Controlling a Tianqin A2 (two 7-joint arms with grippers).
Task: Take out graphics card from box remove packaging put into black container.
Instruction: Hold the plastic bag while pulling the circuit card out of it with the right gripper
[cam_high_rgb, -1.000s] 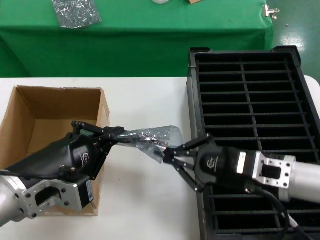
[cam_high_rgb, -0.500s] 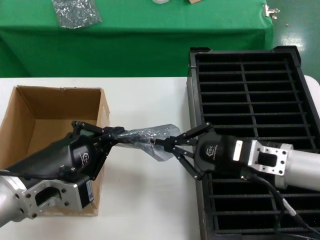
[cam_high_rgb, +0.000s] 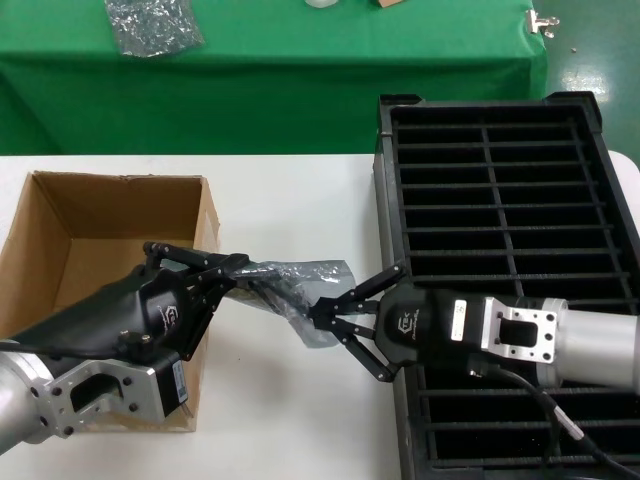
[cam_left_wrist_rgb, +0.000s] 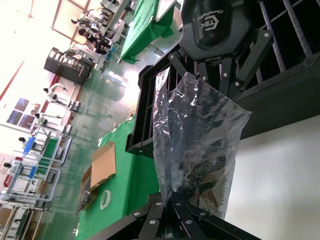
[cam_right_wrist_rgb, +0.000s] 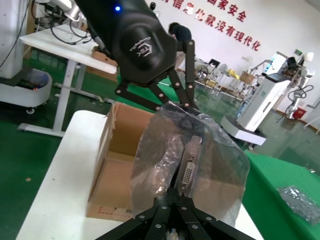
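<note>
The packaging (cam_high_rgb: 300, 290), a shiny translucent bag, hangs stretched between both grippers above the white table. My left gripper (cam_high_rgb: 240, 270) is shut on the bag's serrated end (cam_left_wrist_rgb: 200, 195), beside the box (cam_high_rgb: 110, 215). My right gripper (cam_high_rgb: 322, 318) is shut at the bag's other end, on the graphics card. In the right wrist view the card's silver bracket (cam_right_wrist_rgb: 189, 167) with a port shows inside the bag (cam_right_wrist_rgb: 220, 165), running down into the closed fingertips. The rest of the card is veiled by plastic. The black container (cam_high_rgb: 385, 200) lies to the right, under the right arm.
The brown box (cam_right_wrist_rgb: 120, 165) stands open at the table's left with the left arm over its near corner. A smaller crumpled silver bag (cam_high_rgb: 152, 25) lies on the green table (cam_high_rgb: 300, 80) behind. Bare white tabletop (cam_high_rgb: 290, 400) lies between box and container.
My right gripper has pushed left into the bag's end, then dipped toward the table, pulling that end lower. The left gripper has held still with its end of the bag.
</note>
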